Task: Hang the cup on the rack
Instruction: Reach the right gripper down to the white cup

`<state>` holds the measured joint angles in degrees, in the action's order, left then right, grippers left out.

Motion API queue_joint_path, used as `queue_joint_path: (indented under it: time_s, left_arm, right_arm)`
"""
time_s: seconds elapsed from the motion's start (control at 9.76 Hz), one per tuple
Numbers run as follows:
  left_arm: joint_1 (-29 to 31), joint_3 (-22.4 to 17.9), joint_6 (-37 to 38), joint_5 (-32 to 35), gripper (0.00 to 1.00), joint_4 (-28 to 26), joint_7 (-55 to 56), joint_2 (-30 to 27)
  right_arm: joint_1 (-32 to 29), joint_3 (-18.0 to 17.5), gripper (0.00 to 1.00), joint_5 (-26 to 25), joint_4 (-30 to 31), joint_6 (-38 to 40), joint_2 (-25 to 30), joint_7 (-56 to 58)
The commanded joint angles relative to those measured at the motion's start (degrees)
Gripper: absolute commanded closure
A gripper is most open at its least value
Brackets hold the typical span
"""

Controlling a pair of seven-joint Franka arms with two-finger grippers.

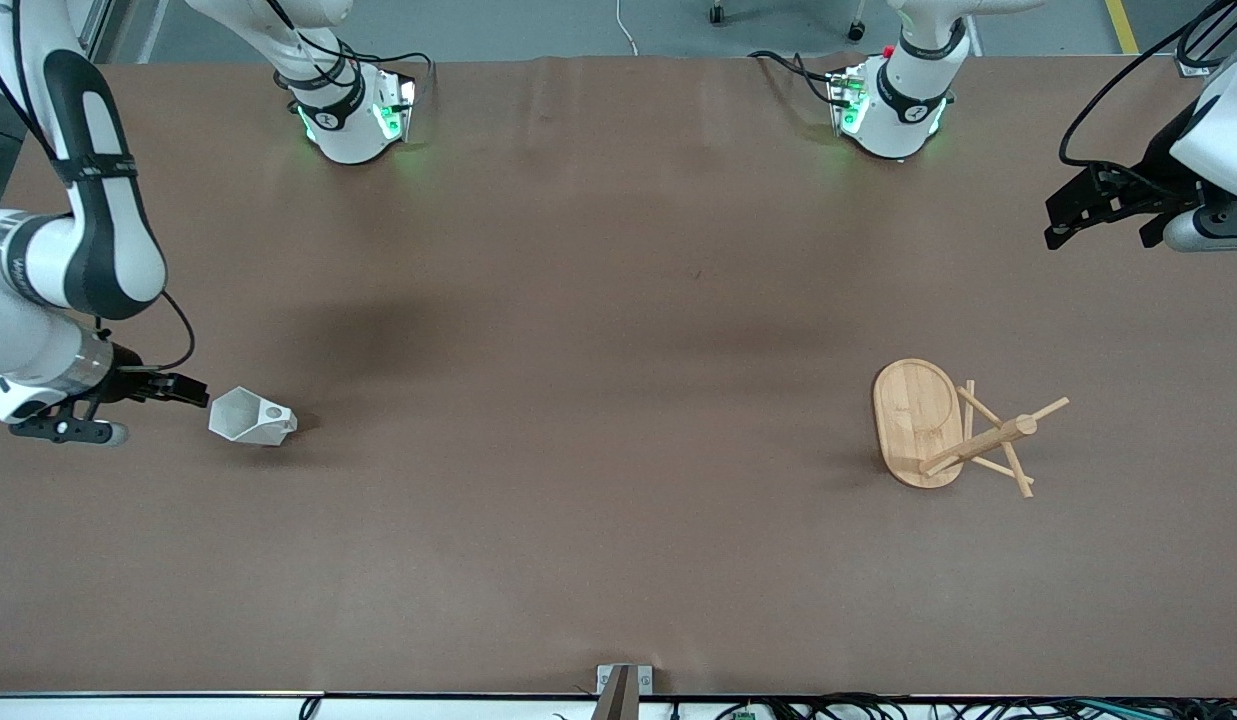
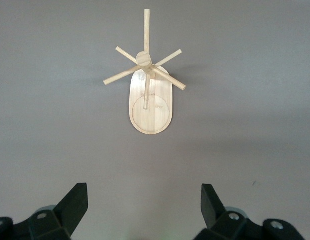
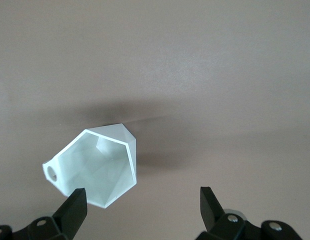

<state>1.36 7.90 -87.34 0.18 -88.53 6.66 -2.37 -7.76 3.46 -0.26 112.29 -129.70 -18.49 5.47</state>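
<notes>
Brown bench, 4 arms, wide bare middle

The cup (image 1: 251, 417) lies tipped on the bench (image 1: 598, 400) at the right arm's end, just beside the right gripper (image 1: 178, 388), fingers wide. The rack (image 1: 953, 428) stands at the left arm's end; the left gripper (image 1: 1098, 225) hangs above that end, fingers wide. No writing is readable.

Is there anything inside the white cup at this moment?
Nothing shows inside the cup: the right wrist view looks into its open mouth and sees bare white walls. Its deepest corner is shaded, and the table under it is covered.
</notes>
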Motion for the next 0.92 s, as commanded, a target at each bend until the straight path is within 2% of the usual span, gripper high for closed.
queue_joint_path:
  time_s: [0.0,0.2,0.51,0.72,0.82]
  left_arm:
    - [-0.1,0.3,1.4,-0.1,0.0,-0.2,-0.5,1.1]
    - [-0.1,0.3,1.4,-0.2,0.0,0.4,-0.5,1.1]
    - [-0.2,0.2,1.4,-0.2,0.0,1.1,-0.2,1.1]
    - [-0.1,0.2,1.4,-0.1,0.0,1.2,-0.1,1.1]
    - [-0.3,0.2,1.4,-0.1,0.0,1.3,-0.1,1.2]
  right_arm:
    - [-0.1,-0.7,0.0,0.4,3.8,-5.5,-0.5,0.6]
    - [-0.1,-0.8,0.02,1.0,3.7,-7.7,-2.9,0.7]
    - [0.1,-1.0,0.12,1.0,3.5,-10.7,-5.1,0.7]
    - [-0.1,-1.4,0.21,1.1,3.2,-11.5,-6.1,0.6]
    - [-0.2,-1.4,0.29,1.1,2.9,-11.5,-6.3,0.6]
